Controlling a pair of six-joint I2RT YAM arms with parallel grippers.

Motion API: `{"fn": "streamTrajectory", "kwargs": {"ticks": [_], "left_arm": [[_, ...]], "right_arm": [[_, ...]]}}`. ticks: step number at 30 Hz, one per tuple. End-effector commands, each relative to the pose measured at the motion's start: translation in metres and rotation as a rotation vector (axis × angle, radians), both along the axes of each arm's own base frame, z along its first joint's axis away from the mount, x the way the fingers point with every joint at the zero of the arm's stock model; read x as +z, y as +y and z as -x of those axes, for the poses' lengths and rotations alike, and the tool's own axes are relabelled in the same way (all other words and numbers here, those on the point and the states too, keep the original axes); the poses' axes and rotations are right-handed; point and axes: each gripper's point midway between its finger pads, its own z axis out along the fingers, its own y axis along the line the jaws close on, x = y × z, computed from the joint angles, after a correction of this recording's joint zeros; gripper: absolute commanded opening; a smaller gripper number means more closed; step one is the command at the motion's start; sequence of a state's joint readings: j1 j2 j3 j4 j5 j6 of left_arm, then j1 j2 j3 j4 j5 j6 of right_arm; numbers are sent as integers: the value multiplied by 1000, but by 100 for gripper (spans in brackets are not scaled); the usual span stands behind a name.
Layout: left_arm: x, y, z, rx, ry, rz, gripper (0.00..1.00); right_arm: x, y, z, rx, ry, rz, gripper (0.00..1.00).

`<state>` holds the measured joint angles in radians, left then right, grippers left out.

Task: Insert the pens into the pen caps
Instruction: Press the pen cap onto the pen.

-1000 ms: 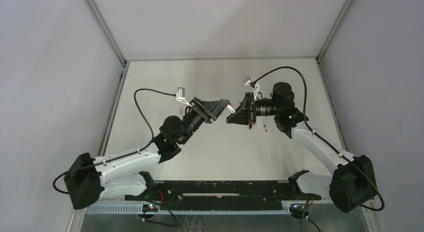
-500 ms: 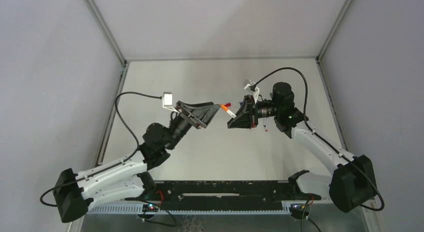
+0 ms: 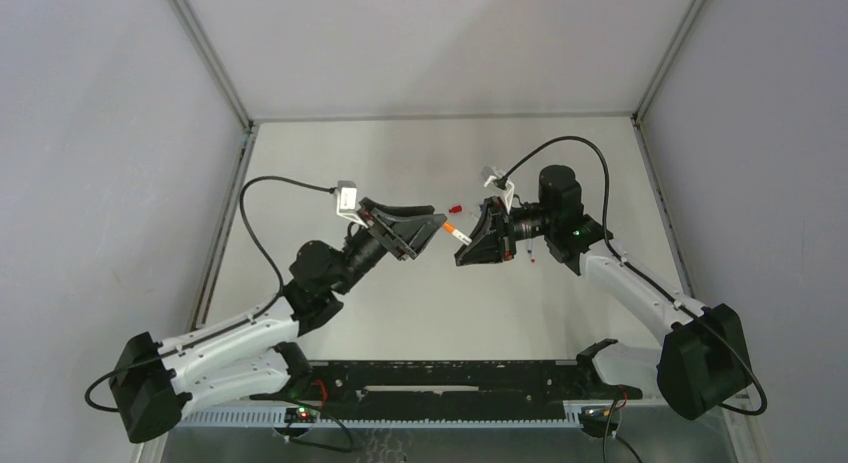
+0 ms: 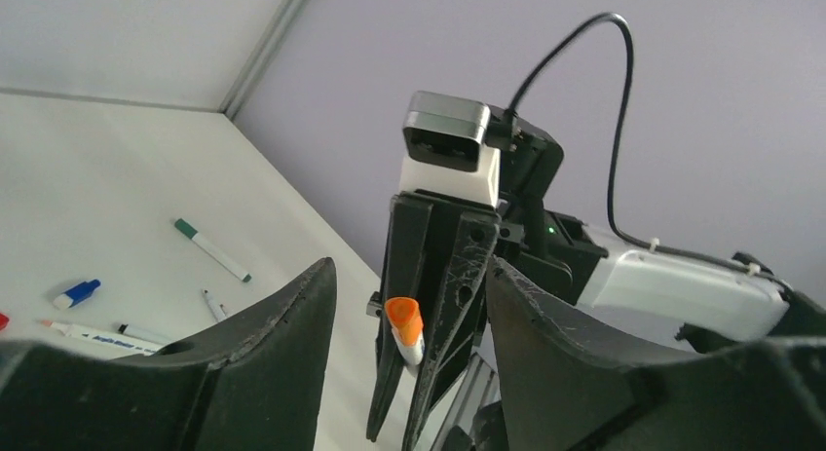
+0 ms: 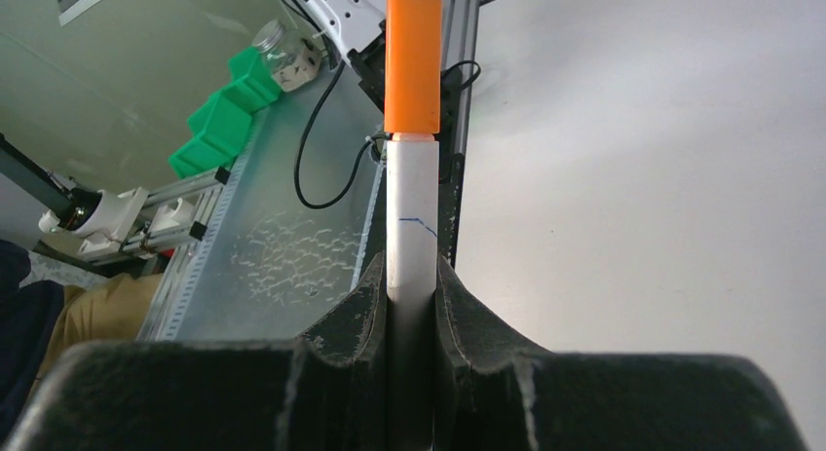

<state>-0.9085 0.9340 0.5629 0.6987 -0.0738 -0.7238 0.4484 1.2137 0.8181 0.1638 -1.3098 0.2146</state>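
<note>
My right gripper (image 3: 468, 247) is shut on a white pen (image 5: 410, 217) that has an orange cap (image 5: 412, 61) seated on its end. In the top view the capped pen (image 3: 452, 229) sticks out to the left, held above the table. My left gripper (image 3: 437, 223) is open and empty, its jaws wide apart just left of the cap. In the left wrist view the orange cap (image 4: 404, 317) shows between my open left fingers (image 4: 292, 315), held by the right gripper (image 4: 429, 305). The right gripper (image 5: 411, 276) clamps the barrel on both sides.
A red cap (image 3: 455, 209) lies on the table behind the grippers. A green-tipped pen (image 4: 211, 249), a blue cap (image 4: 76, 293) and other loose pens (image 4: 93, 336) lie on the table. Two pens (image 3: 530, 253) lie under the right arm. Grey walls enclose the table.
My left gripper, close to the right gripper a second ago, has drawn back a little to the left and stands open. The orange-capped pen stays in the right gripper, which shifted slightly toward my base.
</note>
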Motion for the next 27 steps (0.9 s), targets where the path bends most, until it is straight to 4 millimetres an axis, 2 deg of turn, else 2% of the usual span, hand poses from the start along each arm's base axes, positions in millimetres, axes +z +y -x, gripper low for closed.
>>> {"fn": "streamTrajectory", "kwargs": {"ticks": [1,16,27], "left_arm": [[30,-6,16,-89,-154,16,61],[21,-18,12,-135,-136,19,50],[21,-27,16,-193,-125,33,23]], "right_arm": [[13,2,1,30,-65,-28,0],[15,2,4,52,-68,-33,0],[14,2,3,43,-67,-29,0]]}}
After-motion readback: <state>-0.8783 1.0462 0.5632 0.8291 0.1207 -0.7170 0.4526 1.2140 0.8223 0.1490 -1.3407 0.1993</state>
